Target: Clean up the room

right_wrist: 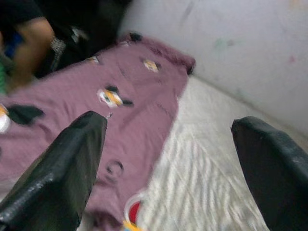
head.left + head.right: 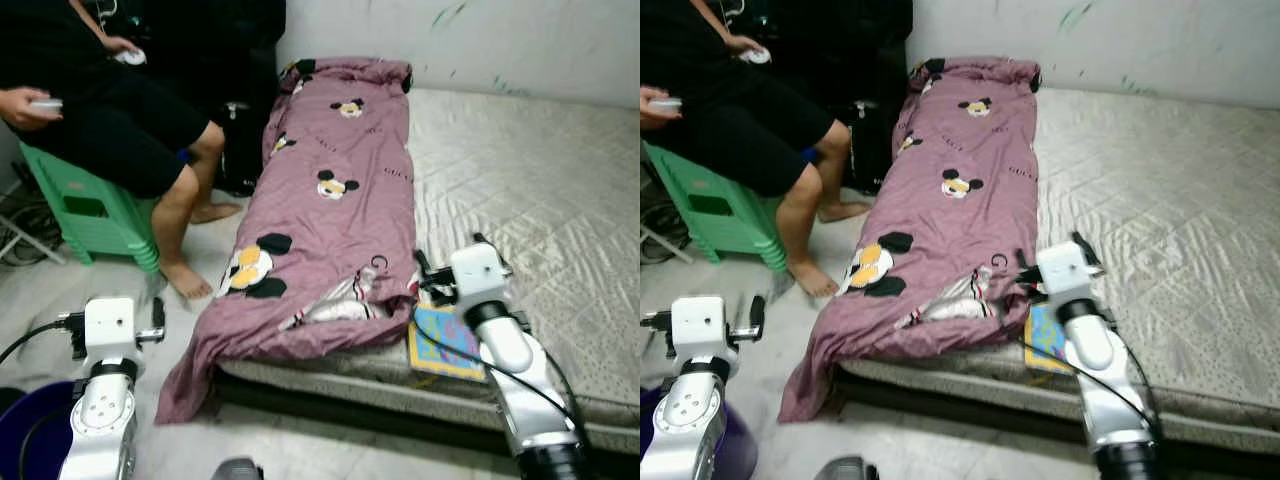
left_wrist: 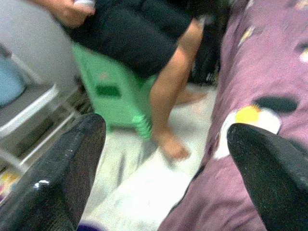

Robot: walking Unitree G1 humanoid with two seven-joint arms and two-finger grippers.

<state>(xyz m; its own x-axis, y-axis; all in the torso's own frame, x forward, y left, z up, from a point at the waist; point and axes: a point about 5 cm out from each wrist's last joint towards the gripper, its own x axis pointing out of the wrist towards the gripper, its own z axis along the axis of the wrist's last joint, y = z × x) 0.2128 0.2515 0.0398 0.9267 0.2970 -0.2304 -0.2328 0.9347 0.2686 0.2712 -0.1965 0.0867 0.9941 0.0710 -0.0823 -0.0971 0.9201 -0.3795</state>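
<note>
1. Blanket (image 2: 335, 200), mauve with cartoon mice, lies lengthwise along the bed's (image 2: 520, 180) left edge, one corner drooping to the floor.
2. I see a seated person (image 2: 110, 110) on a green stool (image 2: 90, 215) beside it.
3. Right tool (image 1: 168, 168) hangs wide open, empty, above the bare mattress; a colourful book (image 2: 445, 345) lies beneath its arm.
4. Left tool (image 3: 163, 168), equally spread and empty, faces the person's foot (image 3: 171, 144).

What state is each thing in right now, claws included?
Left claw: open, empty, raised over the floor beside the bed.
Right claw: open, empty, over the mattress edge.
Purple blanket: folded lengthwise along the mattress, near corner drooping to the floor.
Mattress: mostly bare.
Colourful book: flat at the mattress edge.
Green stool: upright, a person sitting on it.
</note>
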